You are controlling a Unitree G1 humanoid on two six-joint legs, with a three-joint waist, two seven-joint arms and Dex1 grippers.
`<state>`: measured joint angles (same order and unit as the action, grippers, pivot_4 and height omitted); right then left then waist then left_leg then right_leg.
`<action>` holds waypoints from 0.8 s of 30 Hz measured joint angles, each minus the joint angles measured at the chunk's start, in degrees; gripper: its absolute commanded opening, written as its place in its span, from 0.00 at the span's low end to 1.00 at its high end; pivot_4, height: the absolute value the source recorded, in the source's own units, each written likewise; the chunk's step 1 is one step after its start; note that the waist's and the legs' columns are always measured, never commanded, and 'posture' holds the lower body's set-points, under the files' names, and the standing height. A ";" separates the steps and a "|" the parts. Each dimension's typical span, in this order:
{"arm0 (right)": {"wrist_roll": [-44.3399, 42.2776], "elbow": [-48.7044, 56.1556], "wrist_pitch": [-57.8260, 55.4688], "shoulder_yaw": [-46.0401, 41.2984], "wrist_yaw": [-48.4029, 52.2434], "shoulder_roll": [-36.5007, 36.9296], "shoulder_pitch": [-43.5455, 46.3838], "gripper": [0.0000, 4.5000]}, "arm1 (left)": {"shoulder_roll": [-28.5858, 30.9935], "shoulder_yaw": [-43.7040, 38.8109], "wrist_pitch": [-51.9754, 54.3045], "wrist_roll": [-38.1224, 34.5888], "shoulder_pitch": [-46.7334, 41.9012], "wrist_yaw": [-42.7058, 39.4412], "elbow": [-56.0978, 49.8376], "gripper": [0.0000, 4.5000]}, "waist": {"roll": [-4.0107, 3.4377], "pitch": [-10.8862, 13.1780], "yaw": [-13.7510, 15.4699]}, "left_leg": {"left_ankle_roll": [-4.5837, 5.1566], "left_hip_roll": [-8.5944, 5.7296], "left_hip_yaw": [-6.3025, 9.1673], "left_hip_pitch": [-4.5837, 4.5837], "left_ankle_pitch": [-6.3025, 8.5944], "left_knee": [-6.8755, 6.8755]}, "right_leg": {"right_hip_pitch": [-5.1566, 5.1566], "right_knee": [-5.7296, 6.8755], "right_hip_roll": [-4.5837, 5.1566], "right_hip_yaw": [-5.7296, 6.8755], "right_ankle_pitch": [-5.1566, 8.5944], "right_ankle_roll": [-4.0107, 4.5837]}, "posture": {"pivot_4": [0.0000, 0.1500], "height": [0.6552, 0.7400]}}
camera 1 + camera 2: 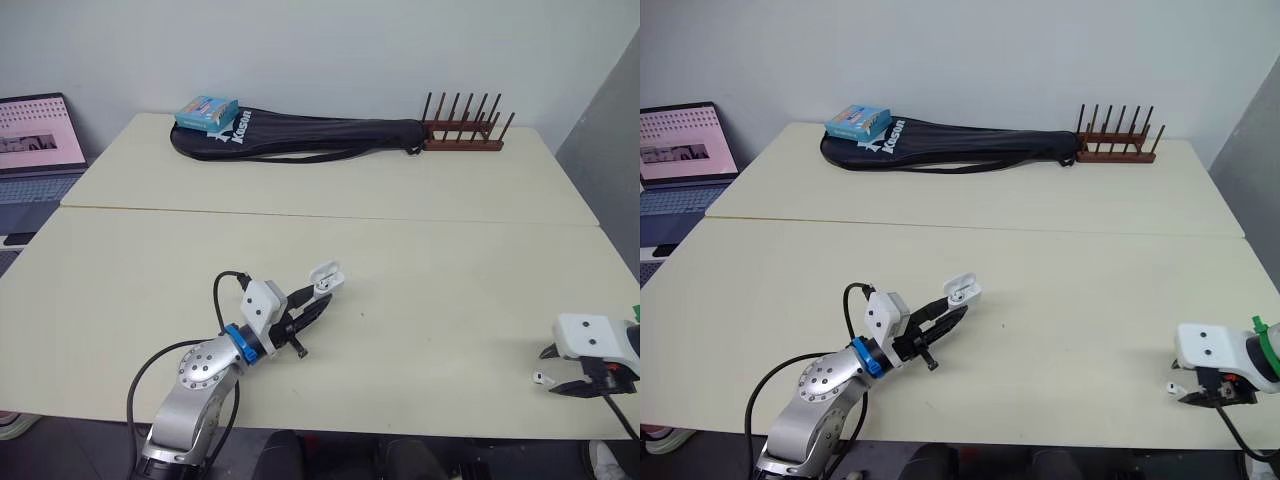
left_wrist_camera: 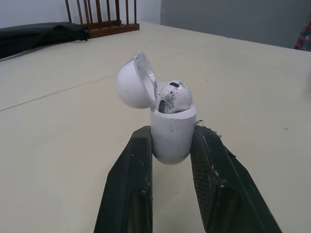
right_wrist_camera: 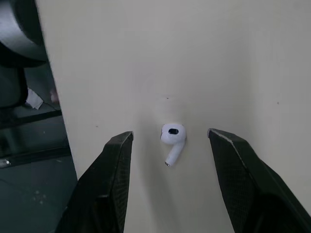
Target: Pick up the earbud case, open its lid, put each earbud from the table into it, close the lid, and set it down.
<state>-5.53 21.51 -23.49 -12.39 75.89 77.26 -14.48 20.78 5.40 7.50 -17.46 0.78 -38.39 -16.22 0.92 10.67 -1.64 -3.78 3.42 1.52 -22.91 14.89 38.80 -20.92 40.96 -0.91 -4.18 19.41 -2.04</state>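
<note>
White earbud inside spread right hand, open case clamped in left hand

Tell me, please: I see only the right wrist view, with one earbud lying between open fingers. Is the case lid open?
Observer: Yes. The left gripper grips the earbud case, and its lid is hinged back.
Operator: Is any earbud inside it?
Observer: The first earbud sits in the case, with its head above the rim.
Operator: Where on the table is the one I see?
Observer: The loose earbud lies near the front edge of the table, far to the right of the case.
</note>
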 measured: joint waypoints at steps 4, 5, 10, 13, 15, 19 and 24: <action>2.17 2.97 -6.42 2.88 -3.84 -0.29 0.93 0.56 | -0.09 0.48 0.09 0.00 0.17 0.08 -0.01 0.16 | 0.02 0.01 -0.01 | 0.00 0.00 -0.03 -0.02 0.00 0.00 | -0.04 -0.01 0.00 -0.02 0.04 -0.07 | 1.00 0.44; 2.51 3.05 -7.05 4.19 -4.67 -0.56 1.71 0.56 | -0.09 0.55 0.18 0.00 0.30 0.11 -0.03 0.16 | 0.02 0.01 -0.03 | 0.00 0.00 -0.04 -0.04 0.00 0.00 | -0.07 -0.01 0.00 -0.03 0.04 -0.07 | 1.00 0.44; 4.31 2.19 -8.05 8.47 -7.28 -1.37 4.24 0.56 | -0.07 0.71 0.75 0.00 0.61 0.14 -0.07 0.16 | 0.02 0.01 -0.04 | 0.00 0.00 -0.06 -0.11 0.00 0.00 | -0.17 -0.01 0.00 -0.05 0.04 -0.06 | 1.00 0.44; 4.37 1.70 -8.22 9.27 -7.51 -1.39 4.71 0.56 | -0.02 0.70 0.82 0.00 0.66 0.14 -0.09 0.16 | 0.03 0.02 -0.03 | 0.01 0.00 -0.06 -0.11 0.00 0.00 | -0.17 -0.01 0.00 -0.05 0.04 -0.06 | 1.00 0.44; 4.30 1.44 -8.47 9.33 -7.63 -1.60 4.92 0.56 | -0.02 0.71 0.83 0.00 0.72 0.15 -0.09 0.16 | 0.04 0.03 -0.03 | 0.01 0.01 -0.05 -0.11 0.00 0.00 | -0.17 -0.01 0.00 -0.04 0.04 -0.07 | 1.00 0.44; 4.17 1.42 -9.22 9.33 -7.61 -1.72 4.99 0.56 | -0.02 0.71 0.84 0.00 0.73 0.17 -0.09 0.16 | 0.06 0.02 -0.03 | 0.01 0.01 -0.05 -0.10 0.00 0.00 | -0.16 -0.01 0.00 -0.04 0.04 -0.06 | 1.00 0.44; 3.64 1.86 -10.96 10.14 -7.19 -2.04 6.02 0.37 | -0.03 0.71 0.84 0.00 0.72 0.18 -0.09 0.16 | 0.09 0.03 -0.09 | 0.01 0.03 -0.06 -0.09 0.00 0.00 | -0.16 -0.01 -0.01 -0.05 0.03 -0.06 | 1.00 0.44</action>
<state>-1.90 23.37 -34.45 -2.25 68.70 75.22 -8.46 20.75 6.10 8.34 -17.46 1.50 -38.22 -16.31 1.01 10.70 -1.73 -3.78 3.45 1.45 -23.01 14.90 38.80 -21.08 40.95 -0.93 -4.22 19.44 -2.10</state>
